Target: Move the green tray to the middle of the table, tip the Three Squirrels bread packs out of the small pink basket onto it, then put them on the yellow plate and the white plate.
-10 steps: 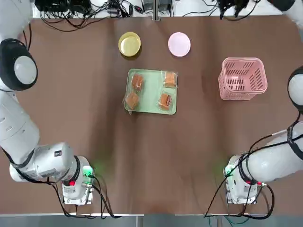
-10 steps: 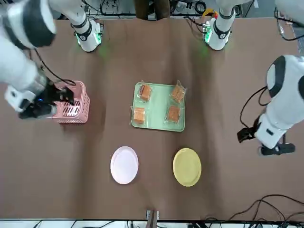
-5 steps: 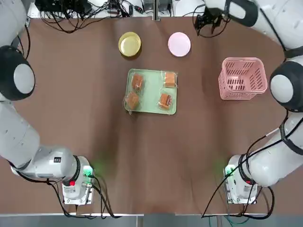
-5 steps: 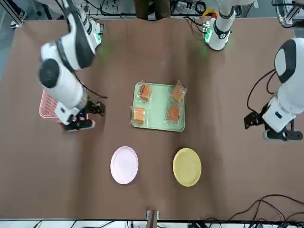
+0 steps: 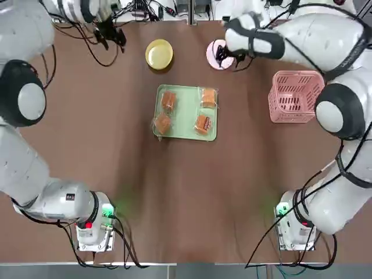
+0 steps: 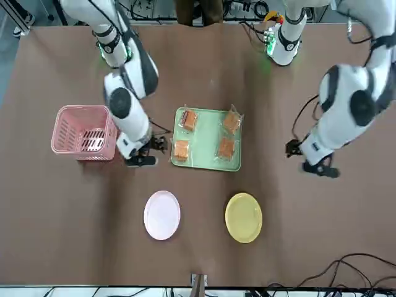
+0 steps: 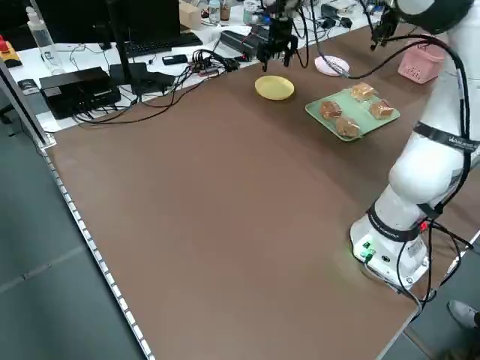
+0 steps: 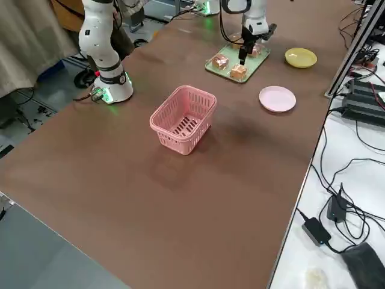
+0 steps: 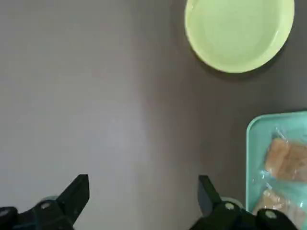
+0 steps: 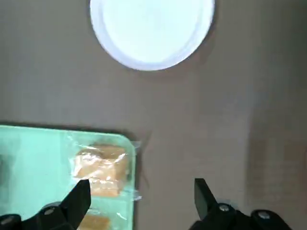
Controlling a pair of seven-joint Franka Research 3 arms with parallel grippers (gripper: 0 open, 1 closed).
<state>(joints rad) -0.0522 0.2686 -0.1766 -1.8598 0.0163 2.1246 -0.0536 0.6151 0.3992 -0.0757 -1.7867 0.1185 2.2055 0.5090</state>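
Right pincer (image 10: pixel 143 181) open and empty, I have swung in near the tray (image 5: pixel 186 110); my left pincer (image 9: pixel 144 178), also open, has neared its other side. Four bread packs (image 5: pixel 168 100) lie on it, so plating can probably begin.

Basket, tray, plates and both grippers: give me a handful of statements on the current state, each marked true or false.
1. All four bread packs lie on the green tray. True.
2. The pink basket is tipped on its side. False: it stands upright on the table.
3. The yellow plate holds one bread pack. False: it is bare.
4. The left gripper hovers with open jaws and nothing between them. True.
5. The right gripper is clamped on the basket rim. False: its jaws are open and empty, above the table near the tray and the white plate.
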